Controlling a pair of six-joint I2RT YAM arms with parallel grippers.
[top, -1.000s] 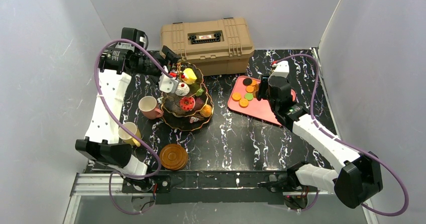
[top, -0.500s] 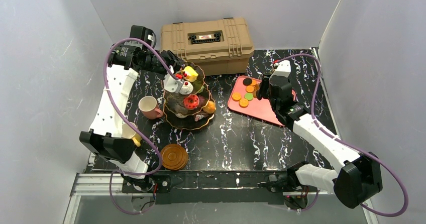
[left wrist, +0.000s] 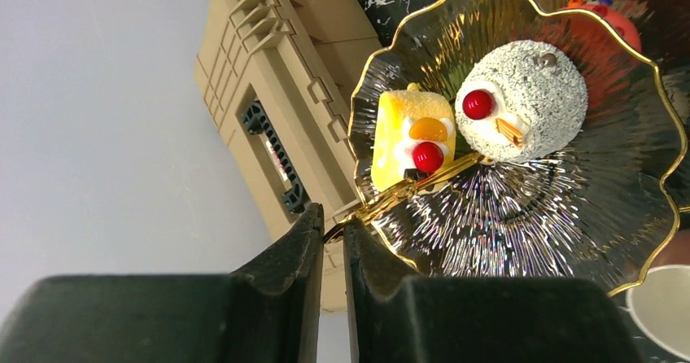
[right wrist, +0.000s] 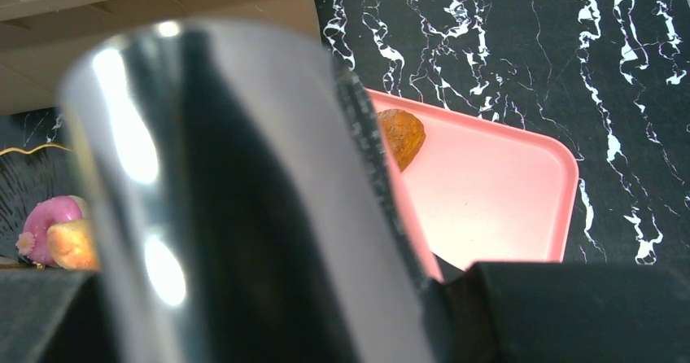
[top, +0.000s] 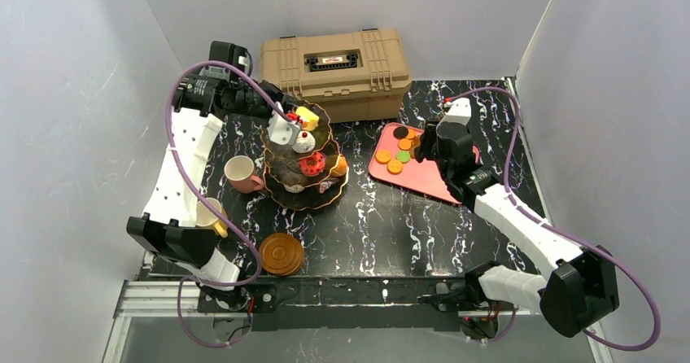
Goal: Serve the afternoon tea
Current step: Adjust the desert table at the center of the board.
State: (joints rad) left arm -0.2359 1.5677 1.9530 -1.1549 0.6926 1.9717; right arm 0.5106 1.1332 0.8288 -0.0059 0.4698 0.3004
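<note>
Grey walls close in a black marble table [top: 382,216], with a shut tan toolbox [top: 335,70] at the back. Just in front of it, left of centre, I have the stand [top: 321,200]. Its top tier [left wrist: 529,208] carries a yellow cake [left wrist: 407,135] with a red berry, and beside it a white ball [left wrist: 529,98] topped with a cherry. The tier below holds a red pastry [top: 310,164], and the bottom tier an orange one [top: 339,166]. My left gripper [left wrist: 332,225] is at the top of the stand, its jaws drawn almost together on the gold handle [left wrist: 390,194].

To the right, a pink tray [top: 411,180] holds macarons [top: 395,166] in orange, green and dark brown. My right gripper [top: 421,147] hangs over them. A shiny metal thing [right wrist: 244,200] fills that wrist view; I cannot tell what it is, or whether the jaws grip it.

A pink cup [top: 241,173] stands left of the stand. A yellow cup [top: 213,214] is nearer me, partly behind my left arm, and the saucers [top: 281,254] are stacked at the near edge.

Against a second ago, my left arm has swung in toward the stand, and the stand sits slightly further back and right. The right arm, tray and cups lie as they did
</note>
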